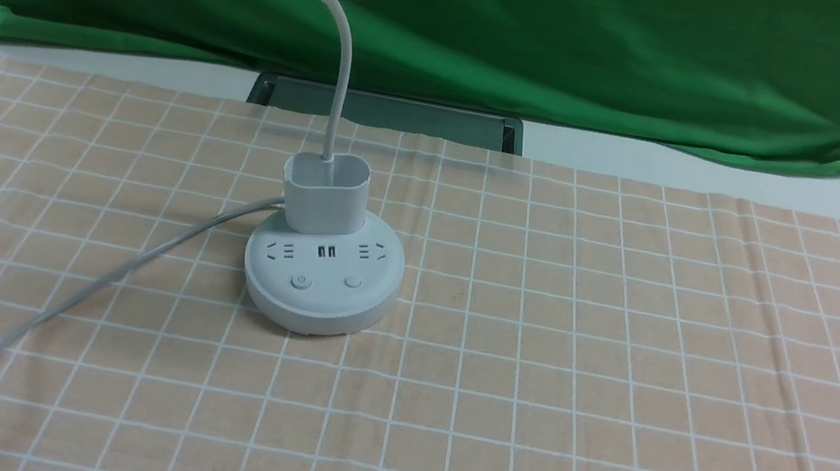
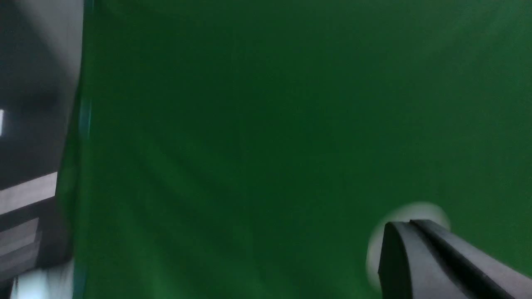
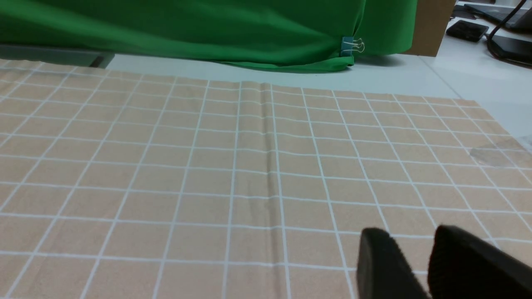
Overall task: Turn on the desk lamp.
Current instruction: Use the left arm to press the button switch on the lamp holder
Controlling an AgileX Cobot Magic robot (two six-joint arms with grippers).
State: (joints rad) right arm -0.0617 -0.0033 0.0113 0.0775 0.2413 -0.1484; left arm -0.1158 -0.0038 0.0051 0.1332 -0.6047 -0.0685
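On left half of checked cloth (image 1: 581, 337), desk lamp (image 1: 340, 210) stood upright, buttons (image 1: 301, 282) facing robot; left arm probably nearer. Left gripper (image 2: 401, 226) had tips together, pale blur behind, perhaps lamp head. Right gripper (image 3: 407, 234) had fingers apart, over cloth.

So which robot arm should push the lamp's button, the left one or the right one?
Probably the left. The desk lamp stands left of the middle in the front view. The right gripper has only bare checked cloth before it.
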